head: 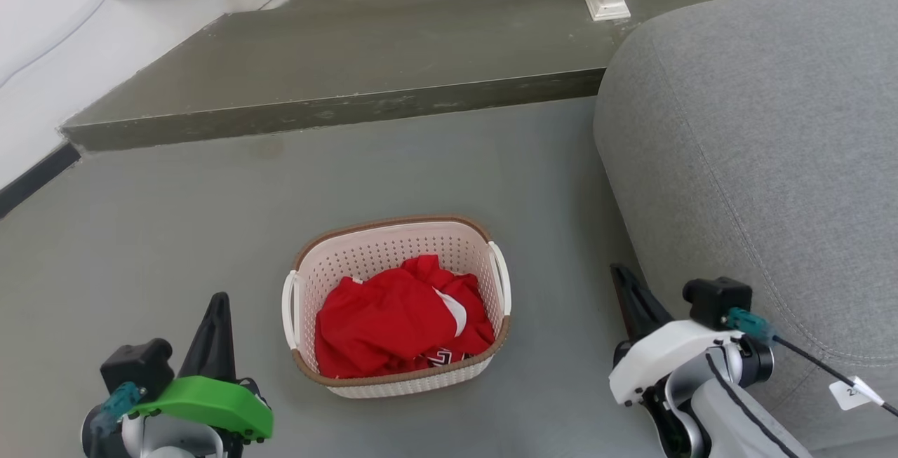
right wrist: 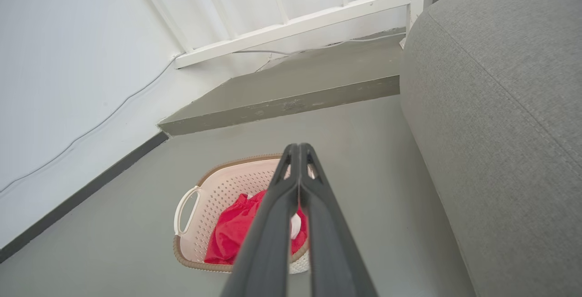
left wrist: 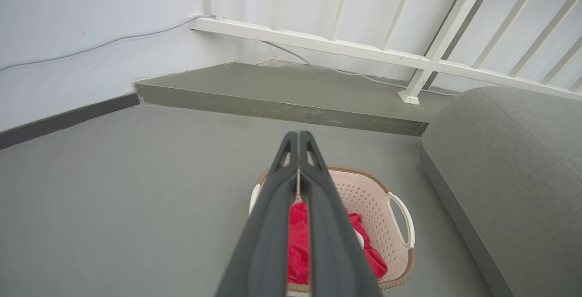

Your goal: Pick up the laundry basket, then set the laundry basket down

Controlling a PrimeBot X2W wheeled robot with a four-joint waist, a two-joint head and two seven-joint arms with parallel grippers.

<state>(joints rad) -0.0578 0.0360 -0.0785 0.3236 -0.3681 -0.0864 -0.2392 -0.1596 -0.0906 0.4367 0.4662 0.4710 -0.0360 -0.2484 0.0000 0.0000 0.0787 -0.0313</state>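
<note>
You're facing the basket (head: 393, 247) sitting on the floor (head: 175, 219), handles (head: 289, 307) pointing 9 and 3. Your left pincer (head: 219, 304), closed and empty, is sitting nearer, basket at its 3 o'clock; your right pincer (head: 624, 283), also closed, has it at 9.

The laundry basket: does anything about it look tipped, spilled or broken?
Nothing stands out. The laundry basket stands upright on the grey floor, the red garment lies wholly inside it, and nothing on it looks broken. The left gripper and the right gripper are shut and apart from it.
</note>
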